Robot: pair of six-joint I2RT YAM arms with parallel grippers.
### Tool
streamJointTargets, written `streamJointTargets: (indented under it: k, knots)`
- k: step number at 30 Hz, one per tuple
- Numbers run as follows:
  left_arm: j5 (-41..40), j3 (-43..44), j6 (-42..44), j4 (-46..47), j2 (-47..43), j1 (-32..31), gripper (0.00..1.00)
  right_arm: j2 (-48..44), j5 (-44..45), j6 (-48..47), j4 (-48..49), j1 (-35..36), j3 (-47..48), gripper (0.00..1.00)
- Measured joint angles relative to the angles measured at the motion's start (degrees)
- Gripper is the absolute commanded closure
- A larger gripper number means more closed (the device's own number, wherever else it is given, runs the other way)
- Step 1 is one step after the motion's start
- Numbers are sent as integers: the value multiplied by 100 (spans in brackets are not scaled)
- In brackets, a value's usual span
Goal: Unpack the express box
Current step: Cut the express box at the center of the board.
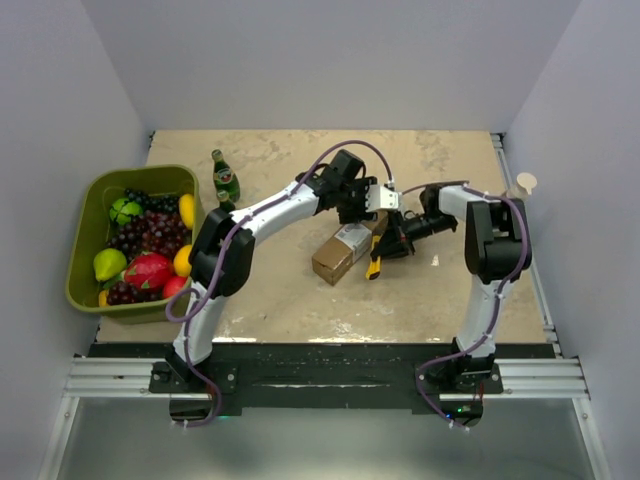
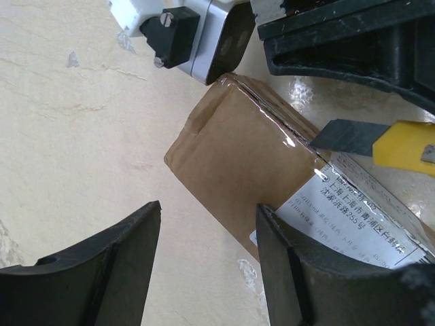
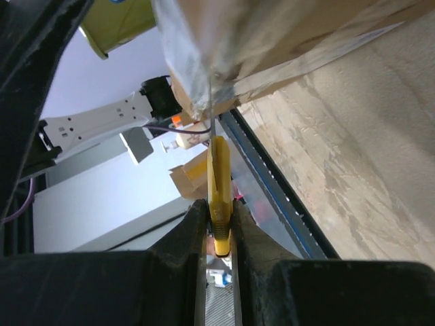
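Observation:
The express box (image 1: 342,253) is a brown carton with a white label (image 2: 360,217), lying on the table at mid-centre. My left gripper (image 2: 207,207) hangs open over the box's far end. Its right finger (image 2: 306,278) overlaps the labelled edge, and bare table and a bit of the box show between the fingers. In the top view that left gripper (image 1: 358,215) is just behind the box. My right gripper (image 3: 219,204) is shut on a slim yellow utility knife (image 3: 219,183). The knife's blade (image 2: 350,136) touches the taped seam of the box (image 3: 204,68). From above, the right gripper (image 1: 392,240) and the knife (image 1: 375,262) sit at the box's right side.
A green basket (image 1: 85,215) full of fruit stands at the left edge. A green bottle (image 1: 225,180) stands upright to its right, near the left arm. A paper cup (image 1: 526,183) sits by the right wall. Grey walls close in the table on three sides.

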Motion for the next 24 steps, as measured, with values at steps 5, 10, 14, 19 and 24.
streamJointTargets:
  k: [5, 10, 14, 19, 24]
  knots:
    - [-15, -125, -50, 245, -31, -4, 37, -409, 529, -280, -376, -52, 339, 100]
    - [-37, -208, -92, 424, -46, -4, 37, -542, 1119, -352, -435, -444, 1241, 100]
    - [-59, -229, -94, 492, -46, -4, 37, -133, 1381, -420, -431, -769, 1668, 100]
    - [-63, -240, -96, 501, -50, -7, 38, 431, 1316, -518, -490, -785, 1641, 100]
    - [-63, -262, -98, 525, -59, -7, 38, 533, 1128, -612, -581, -728, 1633, 100]
